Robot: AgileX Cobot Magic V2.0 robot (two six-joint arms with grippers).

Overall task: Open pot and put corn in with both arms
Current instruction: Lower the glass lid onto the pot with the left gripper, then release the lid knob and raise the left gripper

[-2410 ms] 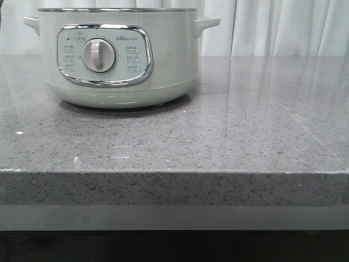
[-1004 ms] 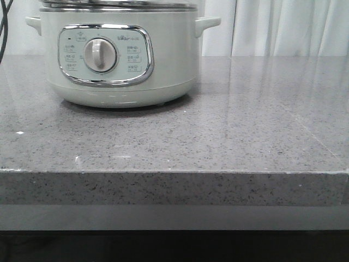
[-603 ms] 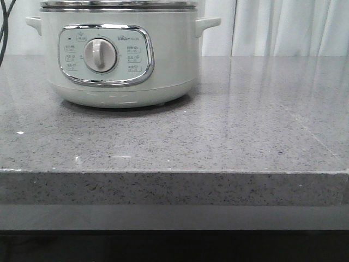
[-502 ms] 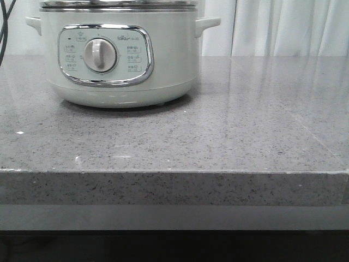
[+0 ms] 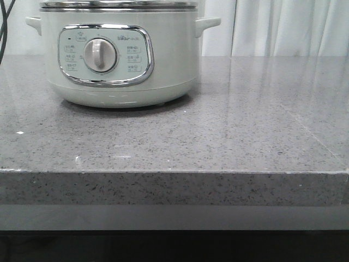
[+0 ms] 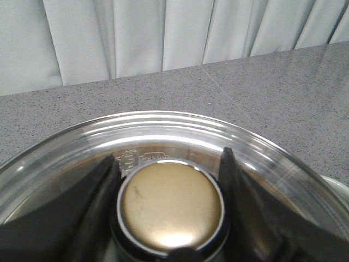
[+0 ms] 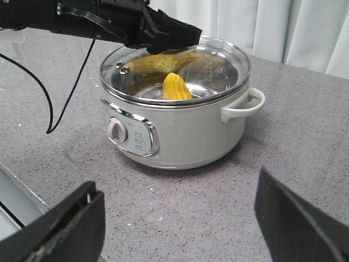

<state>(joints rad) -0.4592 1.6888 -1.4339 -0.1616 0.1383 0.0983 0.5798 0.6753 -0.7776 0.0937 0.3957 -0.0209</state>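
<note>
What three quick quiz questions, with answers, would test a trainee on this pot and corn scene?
1. True or false: the glass lid sits on the pot.
2. Where is the corn? A) on the countertop B) inside the pot C) on top of the lid
3. Fill in: the left end effector has one finger on each side of the lid's ____.

Key: 1. True. 2. B, seen through the glass. 3. knob.
</note>
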